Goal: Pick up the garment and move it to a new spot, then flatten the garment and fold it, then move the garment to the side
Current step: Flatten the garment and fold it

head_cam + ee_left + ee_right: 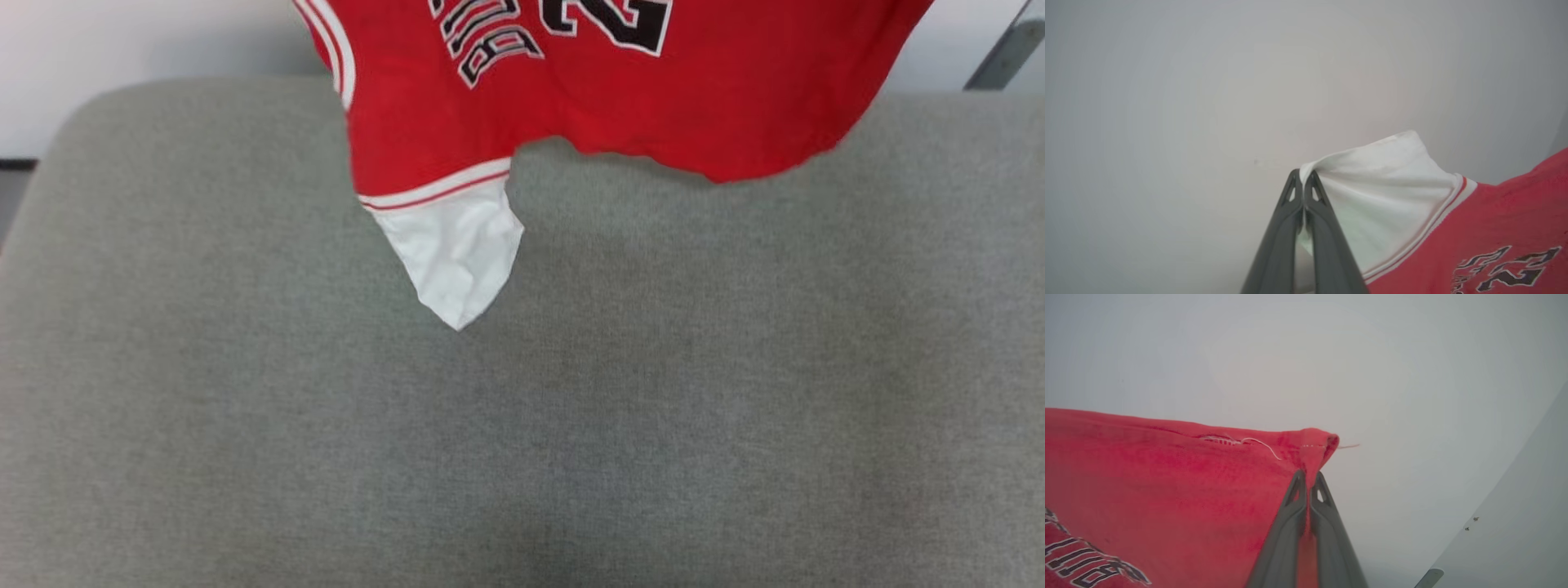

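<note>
The garment (620,106), a red jersey with black white-outlined lettering, hangs in the air above the grey cushion (522,425). One white sleeve (457,253) dangles down toward the cushion, below a white-and-red striped trim. In the left wrist view my left gripper (1302,176) is shut on the edge of the other white sleeve (1384,183). In the right wrist view my right gripper (1308,477) is shut on a corner of the red hem (1314,445), where a loose thread sticks out. The cloth is stretched between the two grippers.
A pale wall (122,41) rises behind the cushion. A grey metal bar (1004,53) slants at the upper right. The cushion's rounded left corner (73,131) lies at the upper left, with dark floor beside it.
</note>
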Available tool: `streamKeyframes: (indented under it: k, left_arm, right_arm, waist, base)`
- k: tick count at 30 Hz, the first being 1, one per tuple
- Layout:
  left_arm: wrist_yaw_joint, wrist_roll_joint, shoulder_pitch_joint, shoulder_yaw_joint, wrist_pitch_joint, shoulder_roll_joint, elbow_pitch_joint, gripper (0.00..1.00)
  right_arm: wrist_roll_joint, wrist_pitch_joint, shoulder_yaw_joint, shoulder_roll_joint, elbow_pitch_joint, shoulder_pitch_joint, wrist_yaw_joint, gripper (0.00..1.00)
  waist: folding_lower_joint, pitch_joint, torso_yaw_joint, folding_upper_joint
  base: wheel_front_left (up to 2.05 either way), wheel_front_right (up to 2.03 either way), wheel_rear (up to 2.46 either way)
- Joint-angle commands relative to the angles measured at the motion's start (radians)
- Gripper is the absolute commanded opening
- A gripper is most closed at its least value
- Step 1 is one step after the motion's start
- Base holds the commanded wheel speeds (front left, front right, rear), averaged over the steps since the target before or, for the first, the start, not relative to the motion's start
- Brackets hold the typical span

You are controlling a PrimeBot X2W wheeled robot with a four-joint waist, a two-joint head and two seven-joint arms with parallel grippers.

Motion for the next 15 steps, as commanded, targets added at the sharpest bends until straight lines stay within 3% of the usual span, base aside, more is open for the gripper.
streamKeyframes:
  k: [1,7,15]
  left_arm:
    - [-0.003,0.011,-0.018,0.003,-0.023,-0.015,0.022,0.0]
    - [-0.005,0.063,-0.142,0.007,-0.158,-0.086,0.117,0.0]
    - [0.047,0.155,-0.325,0.026,-0.454,-0.146,0.194,0.0]
  right_arm:
    - [-0.023,-0.032,-0.009,0.012,0.013,-0.02,-0.002,0.0]
    - [-0.136,-0.194,-0.043,0.045,0.094,-0.141,-0.002,0.0]
    - [-0.353,-0.507,-0.145,0.077,0.189,-0.285,-0.002,0.0]
  waist:
    - [0.0,0.057,-0.013,-0.0001]
    - [0.0,0.208,-0.026,-0.0001]
    - [0.0,0.373,-0.026,-0.0001]
  base:
    - [0.0,0.0,0.0]
    - [0.0,0.0,0.0]
    - [0.0,0.0,0.0]
